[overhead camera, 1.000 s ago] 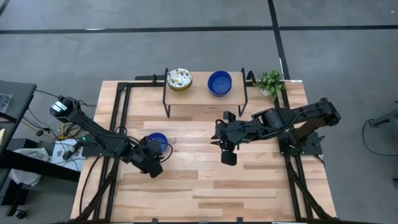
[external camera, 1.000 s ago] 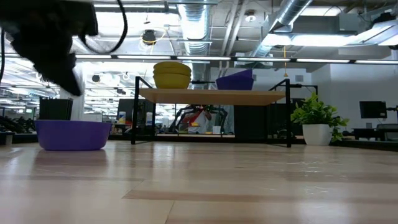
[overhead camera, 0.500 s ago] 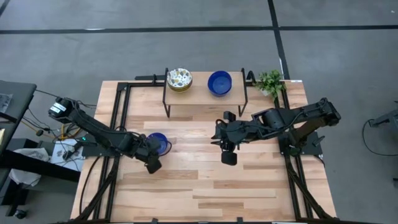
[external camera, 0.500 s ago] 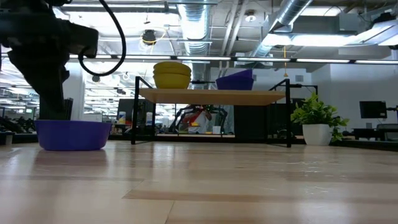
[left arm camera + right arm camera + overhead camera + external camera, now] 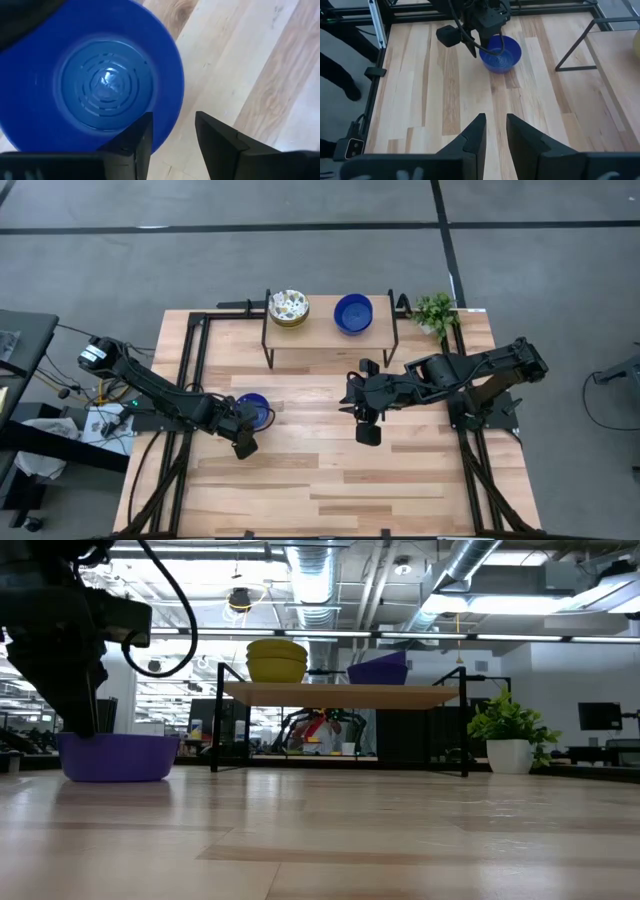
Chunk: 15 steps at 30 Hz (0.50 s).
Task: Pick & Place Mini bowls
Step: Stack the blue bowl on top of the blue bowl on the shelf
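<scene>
Several small bowls showed on the wooden table. One blue bowl sat on the table top, near the left edge and about halfway between the front and back edges. The left gripper was right at this bowl. In the left wrist view its two dark fingers were spread apart, with the bowl's rim in the gap between them. I could not tell if a finger touched the rim.

A little shelf stood by the back edge of the table. On it sat a stack of flowery bowls on the left and a stack of blue bowls on the right. They were apart from each other.

The right gripper hung over the middle of the table, well apart from the bowls. Its fingers had a small gap between them and held nothing.

A green plant stood at the back right corner of the table, beside the shelf.
</scene>
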Each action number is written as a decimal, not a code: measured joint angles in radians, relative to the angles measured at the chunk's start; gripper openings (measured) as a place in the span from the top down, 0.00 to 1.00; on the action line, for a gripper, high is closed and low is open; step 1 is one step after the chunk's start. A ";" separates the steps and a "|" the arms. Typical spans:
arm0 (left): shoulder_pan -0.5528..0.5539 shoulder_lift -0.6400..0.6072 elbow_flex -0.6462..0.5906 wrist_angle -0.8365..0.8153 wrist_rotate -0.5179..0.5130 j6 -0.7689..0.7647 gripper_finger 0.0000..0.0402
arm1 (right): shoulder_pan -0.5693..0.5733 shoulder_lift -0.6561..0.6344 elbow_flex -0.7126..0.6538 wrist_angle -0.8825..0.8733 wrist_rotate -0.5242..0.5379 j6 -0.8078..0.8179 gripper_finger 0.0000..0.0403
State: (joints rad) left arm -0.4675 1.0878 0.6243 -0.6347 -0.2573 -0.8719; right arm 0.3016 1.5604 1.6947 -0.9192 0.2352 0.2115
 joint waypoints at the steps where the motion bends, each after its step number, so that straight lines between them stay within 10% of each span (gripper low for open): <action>1: 0.000 0.000 -0.005 0.004 0.000 0.000 0.64 | 0.000 0.000 0.000 0.000 0.000 0.000 0.83; 15: 0.000 0.000 -0.033 0.020 0.016 0.030 0.67 | 0.000 0.000 0.000 0.001 0.001 0.017 0.83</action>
State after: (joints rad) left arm -0.4675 1.0878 0.5915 -0.6147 -0.2417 -0.8420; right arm 0.3016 1.5604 1.6947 -0.9184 0.2359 0.2287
